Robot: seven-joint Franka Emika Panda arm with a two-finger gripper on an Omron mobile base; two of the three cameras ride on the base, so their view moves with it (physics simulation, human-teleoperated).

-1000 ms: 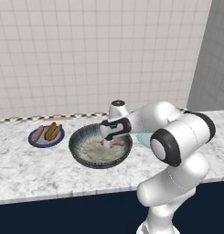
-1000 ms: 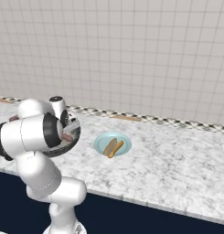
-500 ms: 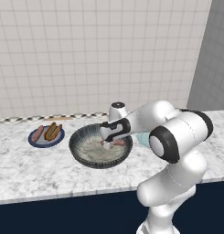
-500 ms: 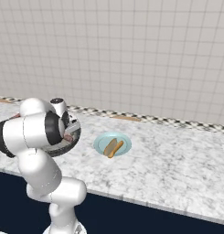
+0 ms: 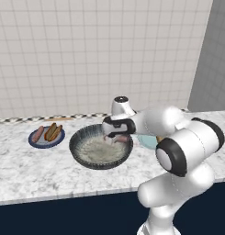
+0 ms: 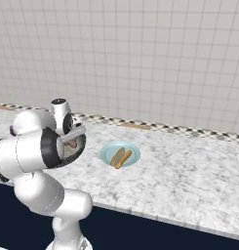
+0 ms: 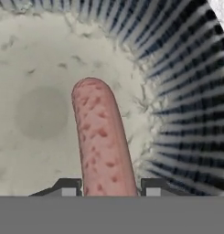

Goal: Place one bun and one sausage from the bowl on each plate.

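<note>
You are looking at the white arm's two-finger gripper (image 7: pixel 107 188) reaching down inside the large round dark grey bowl with ribbed sides (image 5: pixel 76 146), at its far right part as the left base view shows it. In the hand view, the pink speckled sausage (image 7: pixel 102 141) is held above the bowl's pale speckled floor, close against the ribbed wall, and its near end is running down between the two dark fingertips (image 7: pixel 66 188). Its long axis is pointing straight away from the hand, square to the line between the fingertips, so the jaws are closed across its width rather than along its length. The jaws are standing narrow, pressing on the sausage from either flank; the contact line is sitting at the very bottom of the view. The small dark navy plate (image 5: pixel 33 141) to the bowl's left is already carrying a bun and a sausage. The small pale light blue plate (image 6: pixel 107 152) is lying just beyond the bowl on the arm's side and appears to be holding a bun only, so this sausage is likely meant for it.
</note>
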